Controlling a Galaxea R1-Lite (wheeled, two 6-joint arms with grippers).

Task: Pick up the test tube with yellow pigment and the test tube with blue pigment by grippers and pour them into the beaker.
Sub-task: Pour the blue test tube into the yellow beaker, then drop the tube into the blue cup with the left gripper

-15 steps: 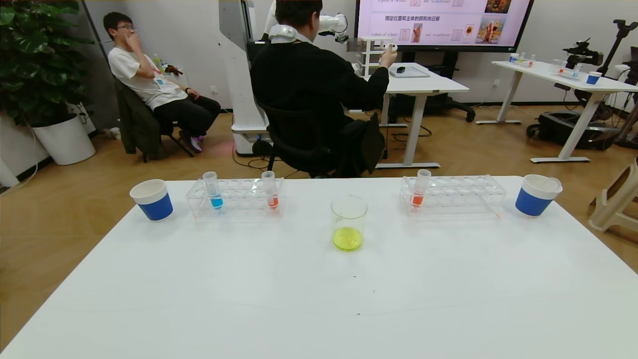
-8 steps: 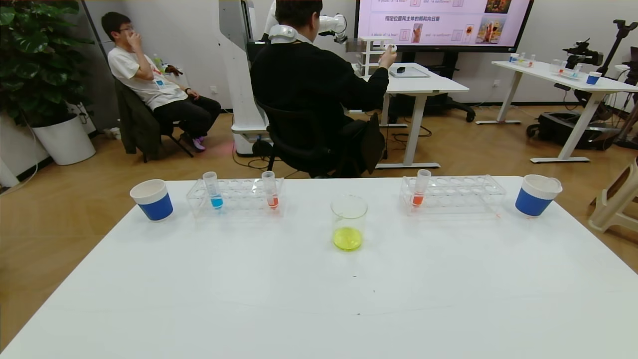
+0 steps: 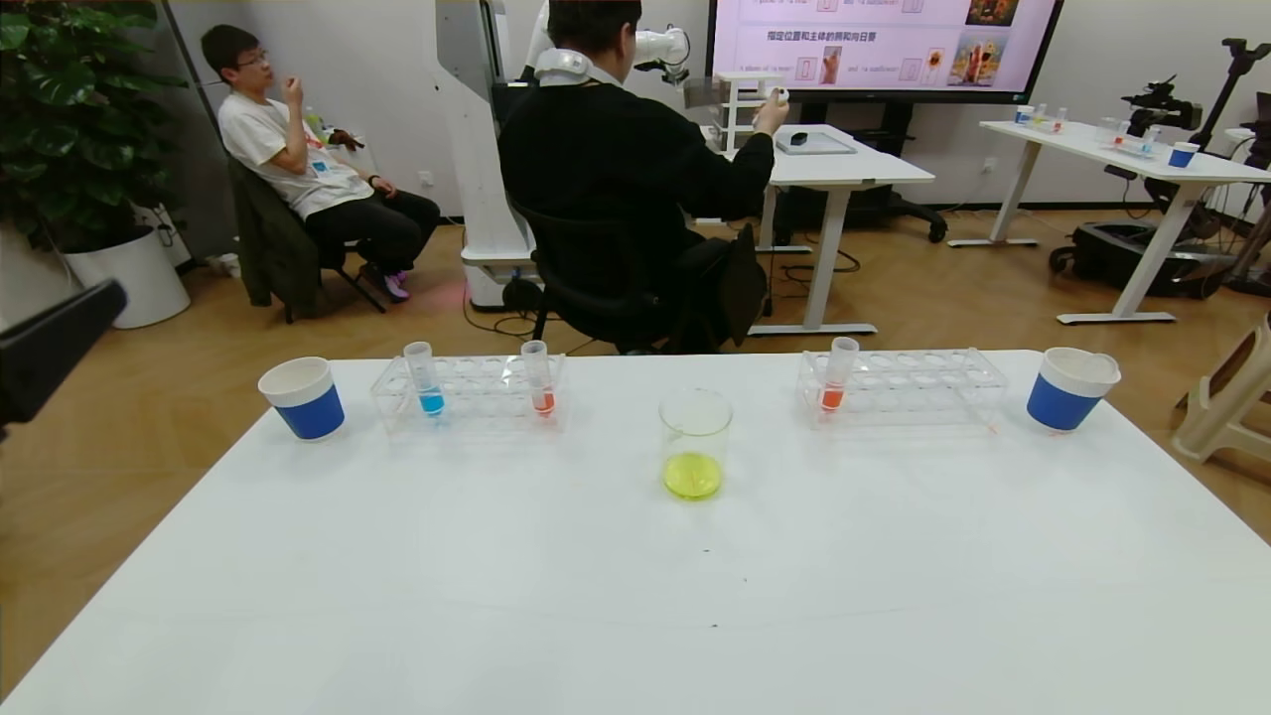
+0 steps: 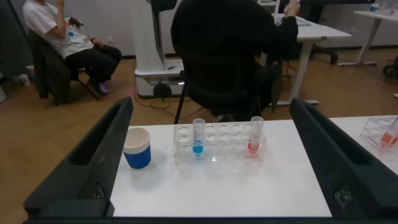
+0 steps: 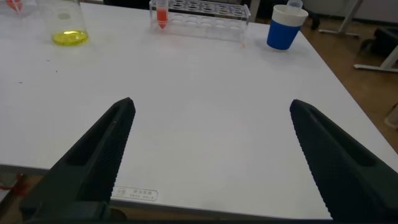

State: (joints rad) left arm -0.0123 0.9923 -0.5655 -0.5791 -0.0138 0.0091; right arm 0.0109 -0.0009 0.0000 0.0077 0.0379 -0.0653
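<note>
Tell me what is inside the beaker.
The beaker holds a shallow layer of yellow-green liquid at its bottom; above that it is clear and empty up to the rim. Nothing covers it, and no tube or gripper is over it.

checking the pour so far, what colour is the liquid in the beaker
Yellow-green, pooled at the bottom of the beaker; clearest in the head view.

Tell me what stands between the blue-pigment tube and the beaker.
In the head view, an orange-red tube stands in the same rack, between the test tube with blue pigment and the beaker.
</note>
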